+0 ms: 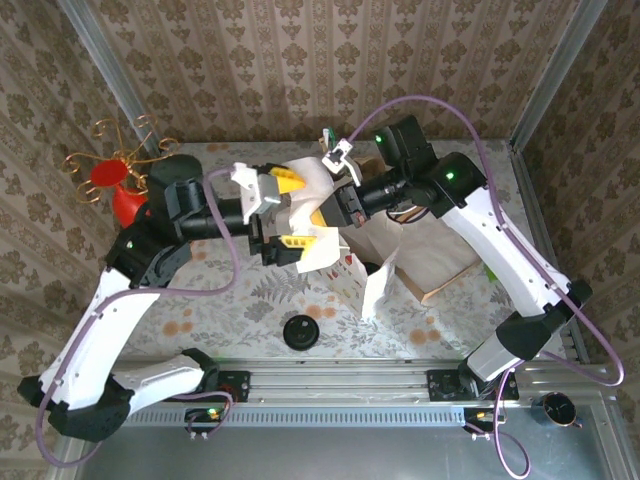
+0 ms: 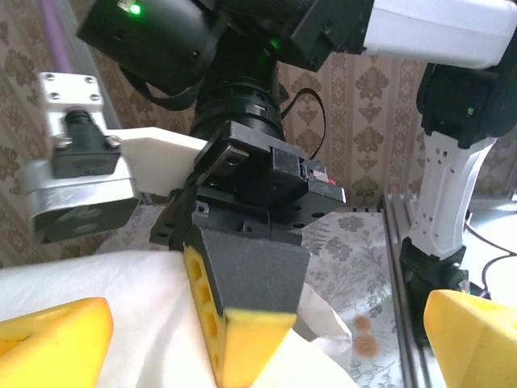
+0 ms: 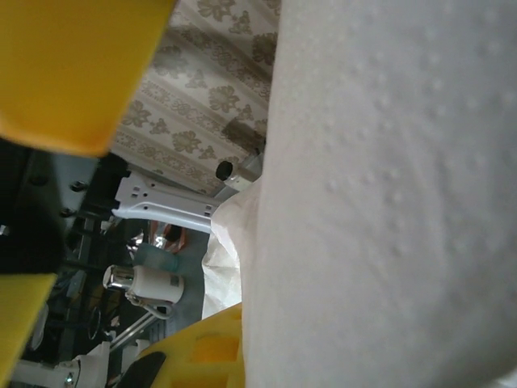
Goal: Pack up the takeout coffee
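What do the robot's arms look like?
The left arm and right arm wear white shells over black joints. Purple cables loop along them, little green lights glow, and each tool ends in yellow fingers.

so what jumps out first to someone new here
Two arms meet in the middle over white paper: the right gripper is pinched shut on it, the left gripper wide open beside it. A lone black lid lies on the table nearer the bases, and a red ornament with gold wire stands far left.
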You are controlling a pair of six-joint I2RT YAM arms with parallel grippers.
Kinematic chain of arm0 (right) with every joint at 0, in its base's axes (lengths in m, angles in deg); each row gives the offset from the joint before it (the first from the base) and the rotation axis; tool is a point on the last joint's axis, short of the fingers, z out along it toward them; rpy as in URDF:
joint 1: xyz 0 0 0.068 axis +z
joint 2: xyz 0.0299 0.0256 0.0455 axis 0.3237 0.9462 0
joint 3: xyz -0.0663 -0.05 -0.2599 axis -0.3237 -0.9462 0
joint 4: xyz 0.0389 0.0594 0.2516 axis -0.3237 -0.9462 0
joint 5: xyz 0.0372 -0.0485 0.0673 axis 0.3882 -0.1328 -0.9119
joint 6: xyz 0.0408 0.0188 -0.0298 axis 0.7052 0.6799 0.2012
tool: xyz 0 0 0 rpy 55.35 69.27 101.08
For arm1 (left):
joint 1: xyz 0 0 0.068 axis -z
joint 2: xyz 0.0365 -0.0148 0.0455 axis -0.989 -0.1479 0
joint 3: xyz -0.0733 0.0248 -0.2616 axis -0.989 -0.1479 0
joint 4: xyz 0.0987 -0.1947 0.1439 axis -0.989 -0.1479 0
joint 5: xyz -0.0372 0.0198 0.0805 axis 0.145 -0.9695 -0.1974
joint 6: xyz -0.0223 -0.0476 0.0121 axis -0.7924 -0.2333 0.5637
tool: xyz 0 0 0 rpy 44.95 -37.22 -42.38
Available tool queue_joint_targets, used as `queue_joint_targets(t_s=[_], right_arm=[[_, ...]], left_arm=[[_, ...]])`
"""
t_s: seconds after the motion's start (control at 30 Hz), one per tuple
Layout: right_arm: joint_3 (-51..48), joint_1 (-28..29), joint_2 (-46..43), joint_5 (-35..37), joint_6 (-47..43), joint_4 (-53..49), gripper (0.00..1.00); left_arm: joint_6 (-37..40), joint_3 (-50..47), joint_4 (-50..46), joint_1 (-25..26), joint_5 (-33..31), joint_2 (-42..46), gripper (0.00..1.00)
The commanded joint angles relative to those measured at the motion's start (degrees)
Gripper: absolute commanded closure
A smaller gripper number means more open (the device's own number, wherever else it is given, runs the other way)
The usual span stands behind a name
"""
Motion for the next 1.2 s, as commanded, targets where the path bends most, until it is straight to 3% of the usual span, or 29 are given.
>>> queue_joint_targets(t_s=[0.0,0.43,0.73,0.8,1.0,1.17], right_arm=[[4.0,1.1,0.0,-2.3,-0.2,-2.6,1.0],[5.7,1.9,-2.0,-4.0,1.4,-1.4,1.0],[5.6,1.9,-2.8,-3.7,1.5,-1.6,1.0],[5.6,1.8,-2.9,-3.5,1.6,-1.5,1.0],[5.0,1.9,-3.2,-3.8,2.6,-0.1,1.0],[3.8,1.9,-3.5,-3.9,3.1,0.7,1.0]], left_arm=[[10.0,5.0,-5.6,3.6,-6.0,-1.9,0.0],[14.5,4.4,-12.2,6.3,-17.6,-3.3,0.01],[13.0,1.4,-12.5,6.5,-22.1,-1.7,0.18],[12.9,0.8,-12.8,6.4,-22.8,-1.2,0.24],[12.0,0.0,-13.3,6.4,-24.1,-0.8,0.58],[10.7,-0.7,-11.7,6.4,-23.9,0.2,0.71]])
